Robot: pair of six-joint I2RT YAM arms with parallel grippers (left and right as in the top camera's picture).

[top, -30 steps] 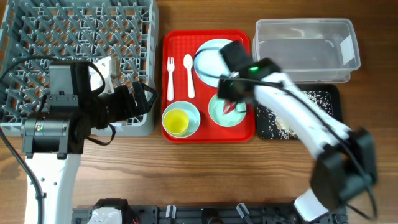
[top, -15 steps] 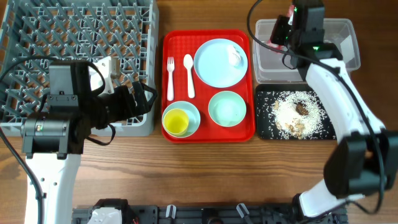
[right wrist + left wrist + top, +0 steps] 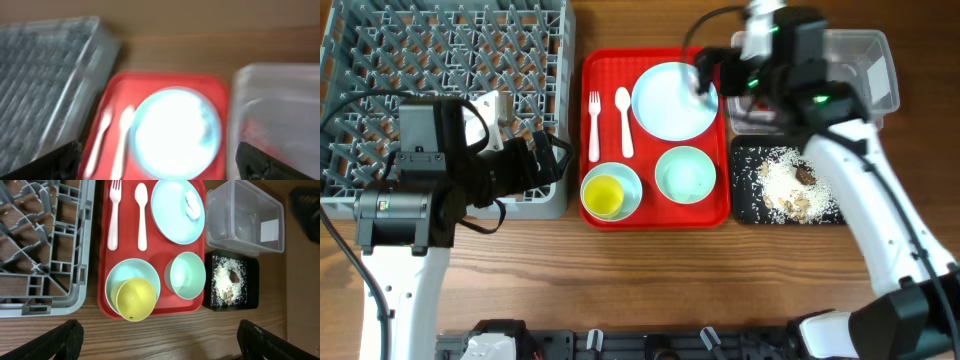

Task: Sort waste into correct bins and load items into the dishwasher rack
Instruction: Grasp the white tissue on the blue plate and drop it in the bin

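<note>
The grey dishwasher rack (image 3: 440,60) fills the back left. On the red tray (image 3: 608,60) lie a pale blue plate (image 3: 670,100) with a white scrap (image 3: 191,204), a white fork (image 3: 594,125) and a spoon (image 3: 624,120). In front of them stand one bowl (image 3: 630,180) holding the yellow cup (image 3: 603,196) and a second bowl (image 3: 686,175). My right gripper (image 3: 712,75) hovers open and holding nothing above the plate's right edge, beside the clear tub (image 3: 865,70). A reddish blur (image 3: 255,135) shows in the tub; I cannot tell whether it is the wrapper. My left gripper (image 3: 552,160) hangs open over the rack's near right corner.
The black tray (image 3: 745,200) in front of the tub holds brown food scraps with white crumbs (image 3: 795,185). The right arm crosses over the tub and the black tray. Bare wooden table (image 3: 165,330) runs along the front.
The right gripper carried the red wrapper from the bowl to the tub, opened, and has swung left towards the plate without it. The left arm has not moved.
</note>
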